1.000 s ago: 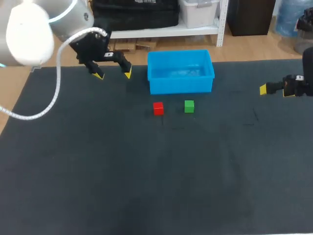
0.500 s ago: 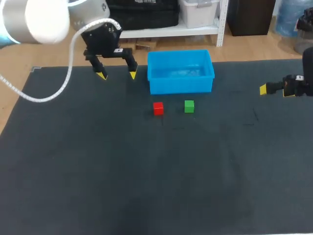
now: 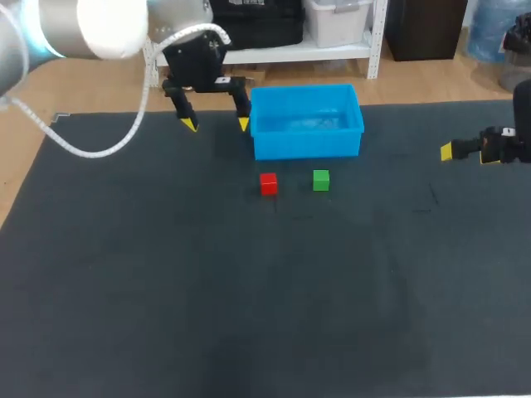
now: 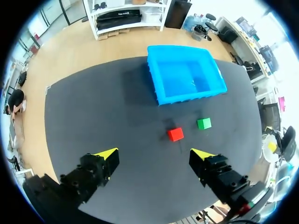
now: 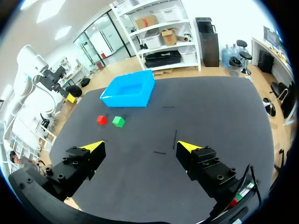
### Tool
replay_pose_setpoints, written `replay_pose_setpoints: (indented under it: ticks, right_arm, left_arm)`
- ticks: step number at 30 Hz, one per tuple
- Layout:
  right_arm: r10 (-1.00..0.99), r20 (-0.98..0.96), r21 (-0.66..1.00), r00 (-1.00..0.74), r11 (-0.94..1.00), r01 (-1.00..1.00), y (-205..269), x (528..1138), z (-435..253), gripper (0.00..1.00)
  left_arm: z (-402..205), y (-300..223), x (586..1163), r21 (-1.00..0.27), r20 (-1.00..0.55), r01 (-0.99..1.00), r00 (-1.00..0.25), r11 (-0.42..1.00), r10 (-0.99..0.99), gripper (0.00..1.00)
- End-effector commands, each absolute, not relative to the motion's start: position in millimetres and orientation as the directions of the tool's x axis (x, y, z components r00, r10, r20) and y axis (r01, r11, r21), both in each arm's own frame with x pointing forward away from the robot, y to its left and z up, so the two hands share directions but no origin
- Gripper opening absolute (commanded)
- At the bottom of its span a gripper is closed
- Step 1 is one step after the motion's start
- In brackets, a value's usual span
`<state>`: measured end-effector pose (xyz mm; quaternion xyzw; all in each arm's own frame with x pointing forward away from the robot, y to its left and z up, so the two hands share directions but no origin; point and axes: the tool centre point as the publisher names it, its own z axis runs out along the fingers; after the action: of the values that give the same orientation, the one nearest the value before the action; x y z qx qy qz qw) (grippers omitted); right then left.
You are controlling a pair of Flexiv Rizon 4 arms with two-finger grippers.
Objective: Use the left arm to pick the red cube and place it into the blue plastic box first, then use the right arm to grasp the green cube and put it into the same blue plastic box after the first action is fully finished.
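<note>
- The first step of the task, the pick of the red cube (image 3: 268,183) by the left arm (image 3: 91,25), is judged to be in hand, and no grasp has been made yet.
- The left jaws are held wide apart with nothing between them. In the head view they are placed at the upper left of centre, just beside the left wall of the blue plastic box (image 3: 307,146).
- The red cube is found on the bench (image 3: 249,290) at the middle of the head view, just in front of the box. The green cube (image 3: 321,180) is set near it on its right, with a gap between the two.
- In the left wrist view the red cube is seen well ahead of the jaws and roughly between their lines.
- For the next move, the left jaws would need to be brought over the red cube and lowered around it. Care is called for so that the green cube is not nudged.
- The right jaws are held apart and empty, as shown in the right wrist view. They are kept at the right edge of the head view, well away from both cubes.
- The right arm (image 3: 502,146) is cut off by that edge, and both yellow tips are shown there.
- The left jaws are held well above the bench.
- No cube is seen inside the box.
</note>
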<state>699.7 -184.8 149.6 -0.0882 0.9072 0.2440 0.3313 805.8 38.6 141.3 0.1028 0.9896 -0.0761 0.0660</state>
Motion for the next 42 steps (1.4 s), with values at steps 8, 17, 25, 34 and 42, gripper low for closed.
replay_pose_setpoints:
  ticks: [8, 17, 25, 34, 42]
  right_arm:
    - [0.000, -0.643, 0.384, -0.766, 0.865, -0.323, -185, 700, 150, 1.00]
    - [0.000, -0.643, 0.384, -0.766, 0.865, -0.323, -185, 700, 150, 1.00]
    - [0.000, -0.643, 0.384, -0.766, 0.865, -0.323, -185, 700, 150, 1.00]
    - [0.000, -0.643, 0.384, -0.766, 0.865, -0.323, -185, 700, 150, 1.00]
    - [0.000, -0.643, 0.384, -0.766, 0.865, -0.323, -185, 700, 150, 1.00]
  left_arm:
    - [131, 15, 823, -0.109, -0.041, 0.205, -0.979, 0.973, 0.201, 1.00]
    - [127, 14, 825, -0.063, 0.012, 0.199, -0.980, 0.978, 0.201, 1.00]
    - [127, 8, 824, -0.046, 0.036, 0.201, -0.978, 0.978, 0.203, 1.00]
    - [126, 0, 826, -0.048, 0.033, 0.190, -0.981, 0.981, 0.192, 1.00]
    - [122, -9, 829, -0.077, 0.009, 0.169, -0.985, 0.983, 0.170, 1.00]
